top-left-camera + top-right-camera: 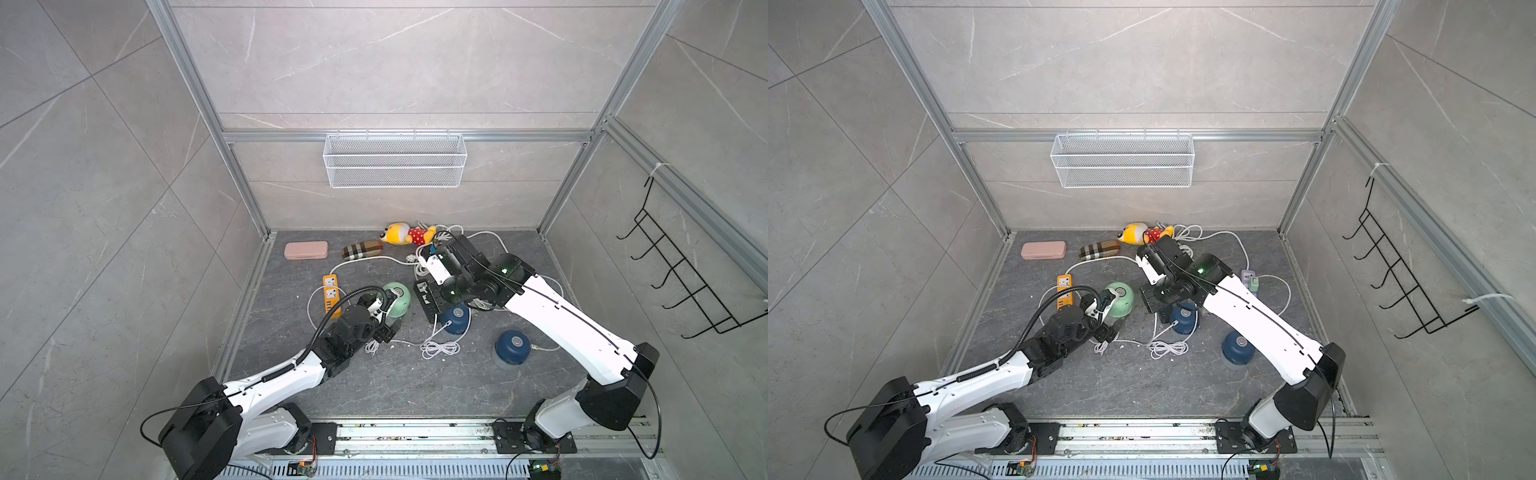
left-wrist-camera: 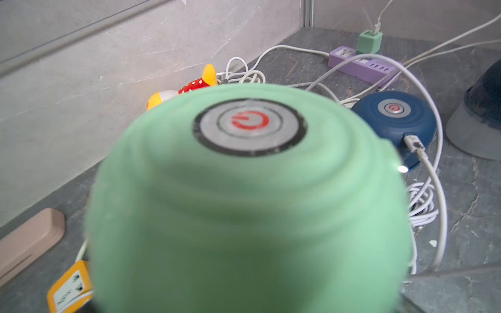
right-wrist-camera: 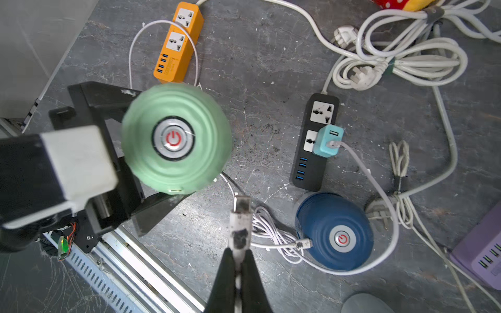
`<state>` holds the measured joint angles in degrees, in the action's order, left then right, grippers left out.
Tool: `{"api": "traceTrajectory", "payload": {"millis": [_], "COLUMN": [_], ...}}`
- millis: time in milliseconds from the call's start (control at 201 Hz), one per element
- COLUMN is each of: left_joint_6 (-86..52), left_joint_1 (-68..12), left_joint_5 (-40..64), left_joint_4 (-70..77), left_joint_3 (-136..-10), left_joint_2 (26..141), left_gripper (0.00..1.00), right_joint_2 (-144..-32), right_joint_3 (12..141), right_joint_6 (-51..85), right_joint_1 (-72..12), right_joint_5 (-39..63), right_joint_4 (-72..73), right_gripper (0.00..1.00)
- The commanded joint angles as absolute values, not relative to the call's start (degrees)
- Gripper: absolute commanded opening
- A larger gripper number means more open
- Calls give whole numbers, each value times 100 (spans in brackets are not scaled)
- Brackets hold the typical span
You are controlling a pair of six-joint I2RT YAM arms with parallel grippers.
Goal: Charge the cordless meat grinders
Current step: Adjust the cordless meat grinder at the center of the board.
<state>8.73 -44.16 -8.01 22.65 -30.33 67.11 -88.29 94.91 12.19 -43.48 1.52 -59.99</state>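
Note:
My left gripper [image 1: 384, 313] has its jaws spread wide on either side of the mint green cordless meat grinder [image 1: 397, 297] and grips its dome [image 3: 176, 138]. That dome fills the left wrist view [image 2: 244, 203]. My right gripper [image 3: 238, 252] is shut on a white USB cable plug [image 3: 240, 216]. The plug points toward the small port low on the green dome's side and stands a short way from it. One dark blue grinder [image 1: 455, 318] [image 3: 334, 233] sits by the black power strip [image 3: 315, 141] with a white cable plugged in. Another dark blue grinder [image 1: 512, 347] stands nearer the front.
An orange power strip [image 1: 331, 295] lies just left of the green grinder. A purple strip [image 2: 363, 63] with a green adapter lies at the right. A teal adapter [image 3: 326, 141] sits in the black strip. Coiled white cables [image 3: 398, 57], a plush toy [image 1: 409, 235], a plaid pouch [image 1: 361, 250] and a pink case [image 1: 306, 250] lie along the back.

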Motion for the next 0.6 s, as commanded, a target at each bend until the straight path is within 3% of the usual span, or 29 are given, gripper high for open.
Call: {"api": "traceTrajectory", "payload": {"millis": [0, 254, 443, 598], "left_joint_6": [-50, -815, -1053, -1189], "left_joint_1": [-4347, -4877, -5878, -6628], "left_joint_5": [-506, -925, -1623, -2177], "left_joint_4": [3539, 4506, 4388, 4932], "left_joint_3": [-2870, -1747, -1063, -672], "left_joint_2": [6967, 6618, 6076, 6449], "left_gripper": [51, 49, 49, 49], "right_joint_2": [-8902, -9096, -9304, -9462], "right_joint_3": [9267, 8643, 8514, 8591], "right_joint_6": [1217, 1385, 1600, 1782], "right_joint_1": [-4342, -4201, -3921, -3885], "right_joint_5": [263, 22, -168, 35], "right_joint_4": [-5821, -5319, -5100, -5018], "right_gripper": [0, 0, 0, 0]}}
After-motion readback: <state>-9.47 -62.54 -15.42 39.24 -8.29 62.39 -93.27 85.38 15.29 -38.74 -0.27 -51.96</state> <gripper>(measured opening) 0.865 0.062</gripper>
